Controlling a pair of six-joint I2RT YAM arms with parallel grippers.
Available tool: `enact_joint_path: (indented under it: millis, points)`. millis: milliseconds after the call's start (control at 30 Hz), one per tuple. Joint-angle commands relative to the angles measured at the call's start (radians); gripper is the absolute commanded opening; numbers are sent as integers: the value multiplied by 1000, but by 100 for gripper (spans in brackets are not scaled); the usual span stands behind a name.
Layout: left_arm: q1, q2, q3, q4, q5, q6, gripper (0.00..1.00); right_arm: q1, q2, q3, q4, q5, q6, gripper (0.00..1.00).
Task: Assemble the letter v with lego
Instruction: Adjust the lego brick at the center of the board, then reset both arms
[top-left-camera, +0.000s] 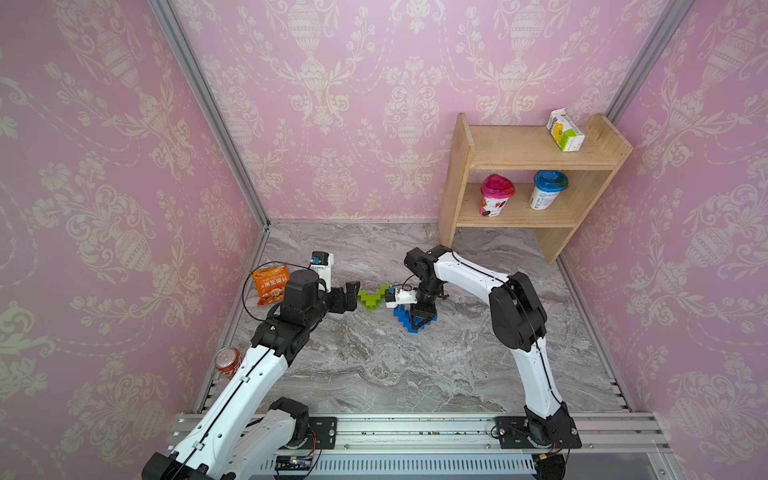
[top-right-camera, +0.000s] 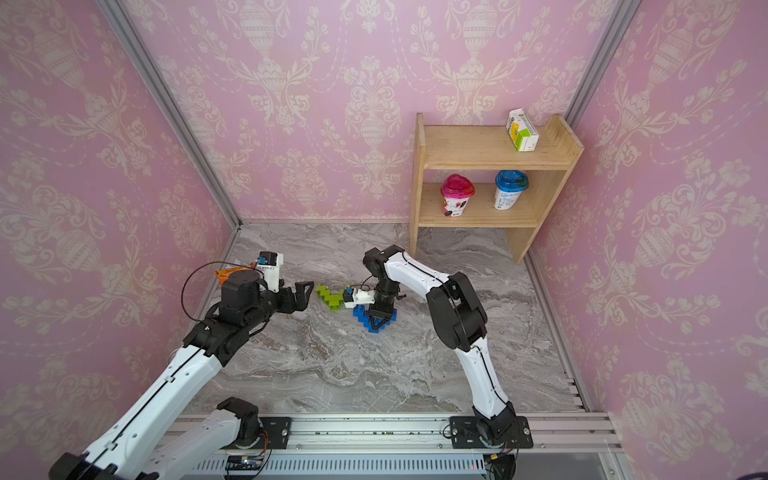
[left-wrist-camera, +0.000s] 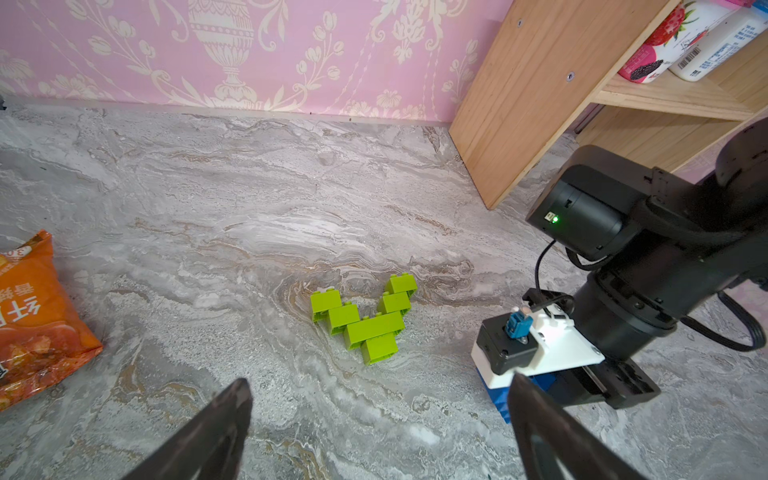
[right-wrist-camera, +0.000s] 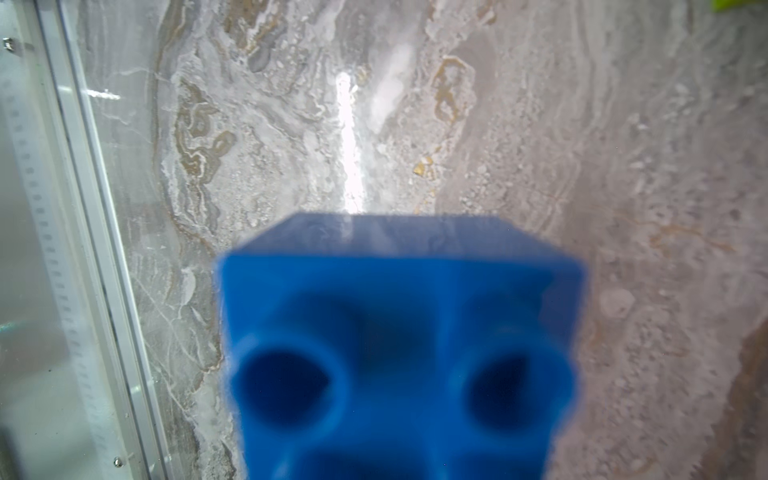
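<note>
Lime green lego (top-left-camera: 374, 297) (top-right-camera: 330, 297) (left-wrist-camera: 365, 322) lies flat on the marble table, joined into a stepped V. Just right of it sits a blue lego cluster (top-left-camera: 404, 321) (top-right-camera: 362, 318) (left-wrist-camera: 500, 401). My right gripper (top-left-camera: 417, 326) (top-right-camera: 376, 324) points down at a slant with its fingers closed around a blue brick of that cluster. That blue brick (right-wrist-camera: 399, 353) fills the right wrist view, blurred, and hides the fingers there. My left gripper (top-left-camera: 353, 297) (top-right-camera: 305, 295) (left-wrist-camera: 379, 380) hangs just left of the green V, open and holding nothing.
An orange snack bag (top-left-camera: 270, 284) (left-wrist-camera: 33, 316) lies at the left wall behind my left arm. A red can (top-left-camera: 226, 360) stands at the front left. A wooden shelf (top-left-camera: 457, 187) with two cups and a carton fills the back right corner.
</note>
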Motion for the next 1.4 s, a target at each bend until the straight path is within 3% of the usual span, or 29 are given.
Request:
enact_joint_path:
  millis: [0,100,600,733,833,900,967,1000,1100,1200,1367]
  points:
    - [10,1,-12,22,16,4,97,9,51,27,-77,-68,-38,36]
    - [10,6,-8,19,6,11,97,9,66,42,-82,-65,-38,38]
    - [10,-29,-1,18,-22,26,97,-3,107,162,-82,67,-27,71]
    - [10,-22,-11,31,-30,29,98,-28,102,219,-92,124,-14,71]
    - [10,-23,-41,53,-109,54,98,-63,42,200,-42,156,42,72]
    - [11,-18,-123,121,-249,81,99,-91,-49,116,51,183,130,73]
    - [16,-6,-206,230,-382,116,99,-114,-166,-38,205,241,249,88]
    - [25,2,-253,299,-433,136,99,-126,-238,-137,297,295,316,90]
    - [77,53,-349,472,-496,191,99,-173,-442,-428,545,394,495,100]
    - [158,129,-429,650,-493,230,99,-248,-594,-652,713,484,643,100]
    - [324,337,-523,983,-344,220,99,-392,-775,-959,970,617,779,100]
